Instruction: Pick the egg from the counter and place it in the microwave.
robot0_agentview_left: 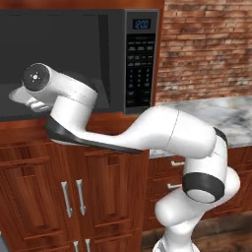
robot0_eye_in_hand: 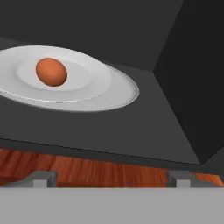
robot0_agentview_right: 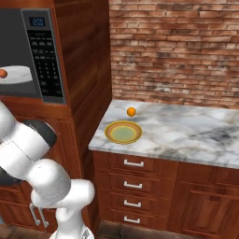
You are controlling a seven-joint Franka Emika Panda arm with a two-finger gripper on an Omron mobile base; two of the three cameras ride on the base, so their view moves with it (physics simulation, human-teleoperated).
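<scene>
On my hand view the microwave [robot0_eye_in_hand: 175,109] is open in front of me, its dark floor and walls running back, and the white round plate [robot0_eye_in_hand: 109,94] sits on that floor toward the left. The egg [robot0_eye_in_hand: 51,72] lies on the plate, a little left of its middle, resting in the shallow dip. From the right base view I see the same thing from the side: the egg [robot0_agentview_right: 3,73] at the left edge of the view, on the plate [robot0_agentview_right: 18,73] inside the microwave [robot0_agentview_right: 46,56], with the black keypad panel [robot0_agentview_right: 45,60] and its blue display [robot0_agentview_right: 37,21] just right of the cavity.

Further right on that view, the counter [robot0_agentview_right: 186,130] carries a yellow-rimmed bowl [robot0_agentview_right: 123,132] with a greenish inside, nothing in it that I can make out, near the left front corner. A brighter orange round thing [robot0_agentview_right: 131,111] sits just behind the bowl, apart from it. Reddish-brown drawers with silver handles [robot0_agentview_right: 133,163] run below the stone, and a brick wall [robot0_agentview_right: 177,46] stands behind.

The arm [robot0_agentview_left: 147,133] bends low from the lower right of the left base view and reaches left and up, with the wrist at the microwave's [robot0_agentview_left: 74,49] open mouth. My gripper [robot0_eye_in_hand: 111,177] is spread wide, both fingertips [robot0_eye_in_hand: 42,177] clear of the plate and holding nothing, hovering over the wooden ledge [robot0_eye_in_hand: 87,168] below the opening.
</scene>
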